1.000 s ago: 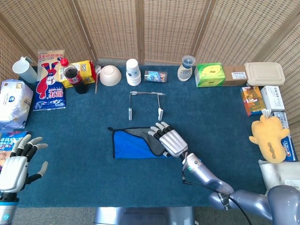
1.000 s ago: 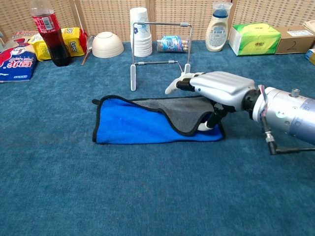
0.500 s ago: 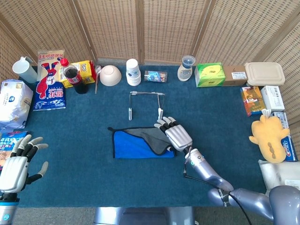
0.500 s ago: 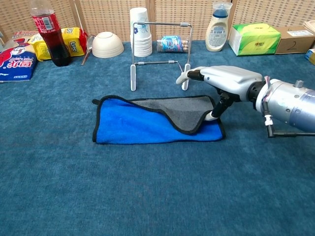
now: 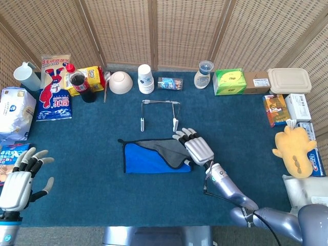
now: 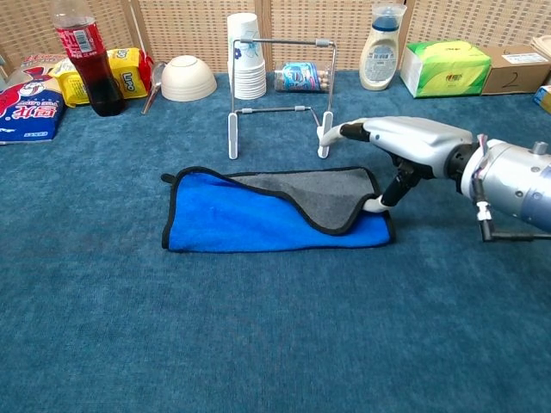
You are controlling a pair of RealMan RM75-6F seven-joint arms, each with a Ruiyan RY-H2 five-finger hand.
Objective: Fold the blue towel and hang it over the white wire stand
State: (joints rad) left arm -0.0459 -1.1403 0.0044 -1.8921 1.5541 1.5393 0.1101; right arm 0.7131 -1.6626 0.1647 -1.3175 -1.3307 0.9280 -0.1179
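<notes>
The blue towel (image 5: pixel 146 158) (image 6: pixel 241 222) lies flat mid-table, black-edged, with a grey flap folded over its right half. Just behind it stands the white wire stand (image 5: pixel 160 102) (image 6: pixel 280 41), bare. My right hand (image 5: pixel 197 147) (image 6: pixel 405 138) hovers at the towel's right end, fingers stretched out flat above the cloth; the thumb reaches down to the towel's right edge and nothing is pinched. My left hand (image 5: pixel 20 179) rests far off at the front left with its fingers spread, holding nothing; the chest view does not show it.
Along the back edge stand a cola bottle (image 5: pixel 84 84), snack bags, a white bowl (image 5: pixel 121 82), stacked paper cups (image 5: pixel 146 78), a lotion bottle (image 5: pixel 203 74) and a green tissue box (image 5: pixel 229 81). Boxes and a yellow plush (image 5: pixel 293 151) line the right side.
My right hand has shifted slightly rightward at the towel's right end, leaving the grey flap lying on the blue. The left hand has barely moved.
</notes>
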